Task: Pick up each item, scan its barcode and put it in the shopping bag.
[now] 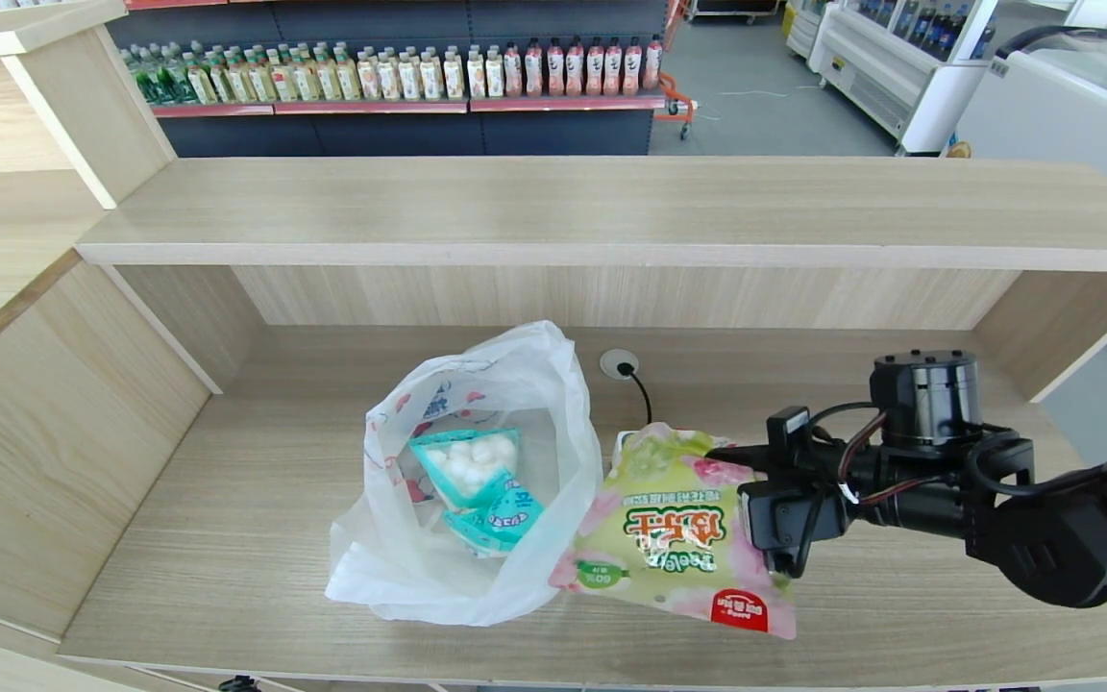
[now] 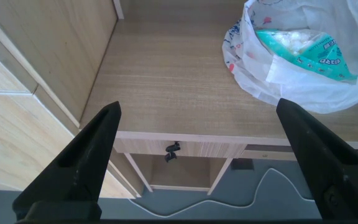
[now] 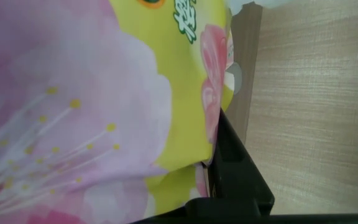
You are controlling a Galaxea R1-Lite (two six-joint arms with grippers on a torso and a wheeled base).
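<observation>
My left claw (image 2: 197, 112) hangs back from the front edge of the counter (image 1: 227, 557), fingers spread wide with nothing between them, leaving the work to the other arm. The shopping bag (image 1: 553, 384) slumps on the counter with its mouth open so items can drop in. A teal packet (image 1: 472, 471) already lies inside. Just beside the bag, my right claw (image 1: 757, 500) is clamped on the edge of the flowered snack pouch (image 1: 669, 538), which I judge is bound for the bag.
</observation>
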